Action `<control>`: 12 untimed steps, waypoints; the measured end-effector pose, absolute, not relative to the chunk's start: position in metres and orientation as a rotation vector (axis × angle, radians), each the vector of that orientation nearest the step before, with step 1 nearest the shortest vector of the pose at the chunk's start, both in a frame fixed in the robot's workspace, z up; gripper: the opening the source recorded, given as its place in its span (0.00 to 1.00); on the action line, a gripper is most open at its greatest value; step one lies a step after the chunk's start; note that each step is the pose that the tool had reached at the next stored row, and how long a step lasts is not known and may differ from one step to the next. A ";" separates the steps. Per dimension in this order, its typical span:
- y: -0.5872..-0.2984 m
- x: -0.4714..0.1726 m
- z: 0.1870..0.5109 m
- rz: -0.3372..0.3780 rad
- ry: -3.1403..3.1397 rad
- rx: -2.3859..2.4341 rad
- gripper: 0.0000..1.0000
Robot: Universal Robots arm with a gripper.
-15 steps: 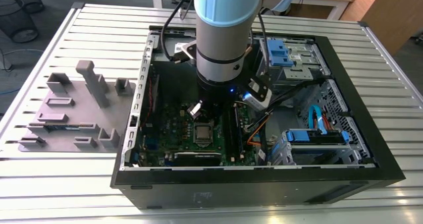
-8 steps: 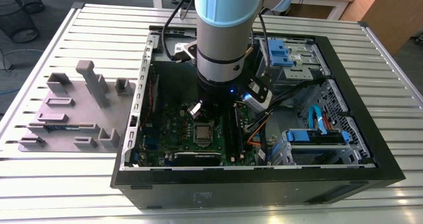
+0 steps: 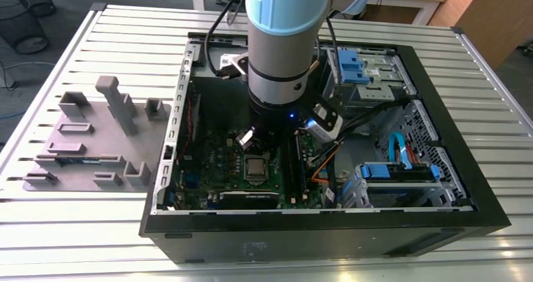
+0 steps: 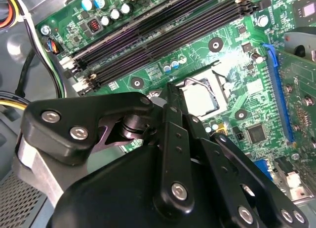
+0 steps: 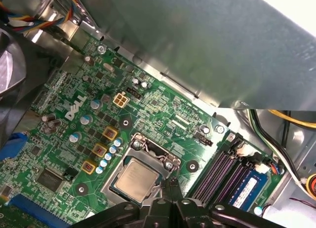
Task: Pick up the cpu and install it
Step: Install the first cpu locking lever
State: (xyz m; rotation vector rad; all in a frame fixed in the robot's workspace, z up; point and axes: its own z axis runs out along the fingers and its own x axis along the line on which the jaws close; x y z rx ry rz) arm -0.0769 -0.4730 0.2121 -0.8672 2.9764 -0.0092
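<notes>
CPU [image 5: 136,178] already sits in its socket frame [image 5: 140,145] on the motherboard [image 5: 74,124], we judge. Our fingers [image 5: 172,184] hover just above its edge, pressed together and holding nothing. Placement looks finished; the frame's lid remains open, needing closing.

The exterior view looks down from high and some way off onto the slatted worktop [image 3: 100,26], taking in the whole open computer case [image 3: 466,188] with the arm [image 3: 283,51] in the upper middle of the frame. Both wrist views sit close above the green motherboard [image 5: 64,139], looking steeply down past the black pincer [image 4: 170,97] linkage. They share the socket with the cpu [image 5: 136,178] and the neighbouring memory slots [image 4: 163,30], seen from opposite sides.
</notes>
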 end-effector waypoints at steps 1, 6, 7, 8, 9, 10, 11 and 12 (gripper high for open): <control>-0.473 -0.077 0.211 -0.010 2.978 -0.863 0.11; -0.474 -0.077 0.209 -0.019 2.985 -0.842 0.11; -0.474 -0.077 0.209 -0.021 2.987 -0.839 0.11; -0.474 -0.077 0.209 -0.021 2.987 -0.837 0.11; -0.474 -0.077 0.209 -0.021 2.988 -0.836 0.11; -0.474 -0.077 0.209 -0.021 2.988 -0.835 0.11; -0.474 -0.077 0.209 -0.021 2.988 -0.835 0.11; -0.475 -0.077 0.209 -0.021 2.988 -0.835 0.11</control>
